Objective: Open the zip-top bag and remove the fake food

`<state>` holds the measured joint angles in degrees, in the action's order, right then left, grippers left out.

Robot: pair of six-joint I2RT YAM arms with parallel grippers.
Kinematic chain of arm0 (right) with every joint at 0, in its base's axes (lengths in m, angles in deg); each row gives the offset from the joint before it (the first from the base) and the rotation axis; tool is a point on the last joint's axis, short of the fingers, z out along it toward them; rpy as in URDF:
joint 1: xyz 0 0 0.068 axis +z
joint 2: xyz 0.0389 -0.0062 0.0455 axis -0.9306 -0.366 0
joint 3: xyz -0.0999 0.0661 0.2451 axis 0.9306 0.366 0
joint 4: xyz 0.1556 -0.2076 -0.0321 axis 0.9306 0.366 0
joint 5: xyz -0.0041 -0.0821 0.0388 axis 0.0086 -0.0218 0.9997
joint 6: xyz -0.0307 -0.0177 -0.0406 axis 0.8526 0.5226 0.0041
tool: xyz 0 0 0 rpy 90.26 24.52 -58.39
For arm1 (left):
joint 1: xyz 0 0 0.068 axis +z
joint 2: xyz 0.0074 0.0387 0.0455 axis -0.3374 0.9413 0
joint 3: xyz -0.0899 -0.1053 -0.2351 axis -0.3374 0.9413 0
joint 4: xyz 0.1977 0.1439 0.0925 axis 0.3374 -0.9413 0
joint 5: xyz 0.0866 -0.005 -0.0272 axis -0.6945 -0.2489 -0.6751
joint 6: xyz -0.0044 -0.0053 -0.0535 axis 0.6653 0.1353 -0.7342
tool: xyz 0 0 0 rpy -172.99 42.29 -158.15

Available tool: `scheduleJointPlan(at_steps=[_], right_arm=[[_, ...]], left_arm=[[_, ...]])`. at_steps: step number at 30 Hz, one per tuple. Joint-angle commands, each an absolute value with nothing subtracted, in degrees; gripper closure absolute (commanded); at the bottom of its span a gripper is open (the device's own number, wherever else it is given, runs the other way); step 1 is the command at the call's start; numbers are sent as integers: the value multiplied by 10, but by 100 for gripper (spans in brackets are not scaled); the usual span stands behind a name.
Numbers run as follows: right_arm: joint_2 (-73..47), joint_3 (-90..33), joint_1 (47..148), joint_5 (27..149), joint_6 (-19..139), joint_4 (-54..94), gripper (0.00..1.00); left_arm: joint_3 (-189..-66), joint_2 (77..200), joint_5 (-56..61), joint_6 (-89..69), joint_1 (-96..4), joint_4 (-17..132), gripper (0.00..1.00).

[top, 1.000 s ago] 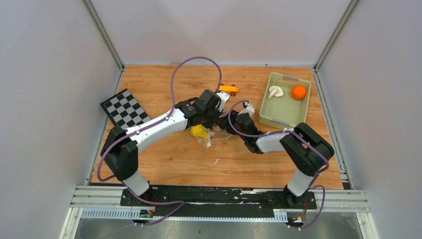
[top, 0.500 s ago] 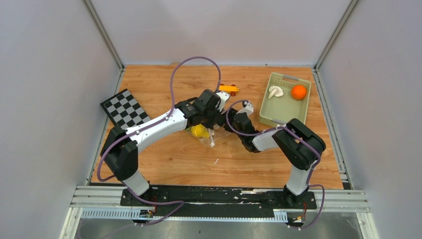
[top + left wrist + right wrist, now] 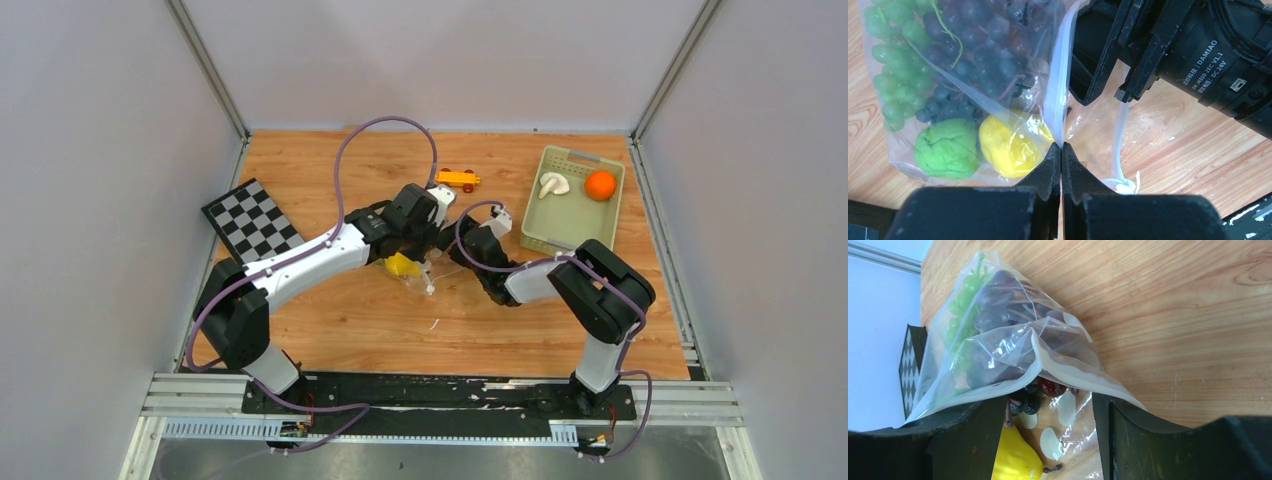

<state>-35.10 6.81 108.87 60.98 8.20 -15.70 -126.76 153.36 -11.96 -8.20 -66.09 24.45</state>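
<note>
The clear zip-top bag (image 3: 923, 160) lies mid-table, also seen in the top view (image 3: 420, 276). Inside are green grapes (image 3: 890, 85), a dark purple grape bunch (image 3: 973, 55), a green round piece (image 3: 945, 148) and a yellow pear (image 3: 1008, 147). My left gripper (image 3: 1062, 148) is shut on one white zip strip (image 3: 1057, 90) of the bag's mouth. My right gripper (image 3: 1048, 407) is open, its fingers (image 3: 973, 435) pushed into the mouth under the other zip strip (image 3: 1068, 371), with the pear (image 3: 1015, 455) and grapes (image 3: 998, 315) just ahead. In the top view the grippers meet over the bag, left (image 3: 430, 243), right (image 3: 452, 250).
A pale green tray (image 3: 560, 222) at the right back holds a white mushroom (image 3: 553, 183) and an orange ball (image 3: 600, 185). An orange-yellow toy car (image 3: 458, 179) sits behind the grippers. A checkerboard (image 3: 252, 218) lies at the left.
My right arm has shifted slightly left, its gripper still at the bag's mouth. My left arm has shifted slightly left, still pinching the bag.
</note>
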Motion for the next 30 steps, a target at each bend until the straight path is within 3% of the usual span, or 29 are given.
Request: scheduleJointPlan(at_steps=[1, 7, 15, 21, 24, 30], right_arm=[[-356, 72, 1088, 602, 104, -258, 38], [-398, 63, 1088, 620, 150, -361, 45], [-415, 53, 1088, 569, 161, -321, 46], [-439, 42, 1084, 622, 193, -370, 53], [-442, 35, 1084, 654, 202, -375, 61], [-409, 55, 1084, 683, 218, -381, 94]], left_arm=[[-1270, 1526, -105, -86, -662, 254, 100], [-1269, 1525, -103, -82, -662, 254, 100], [-1276, 1536, -96, -80, -662, 244, 100], [-1277, 1537, -95, -80, -662, 244, 100], [-1277, 1537, -99, -79, -662, 242, 100], [-1279, 1536, -109, -76, -662, 238, 100]])
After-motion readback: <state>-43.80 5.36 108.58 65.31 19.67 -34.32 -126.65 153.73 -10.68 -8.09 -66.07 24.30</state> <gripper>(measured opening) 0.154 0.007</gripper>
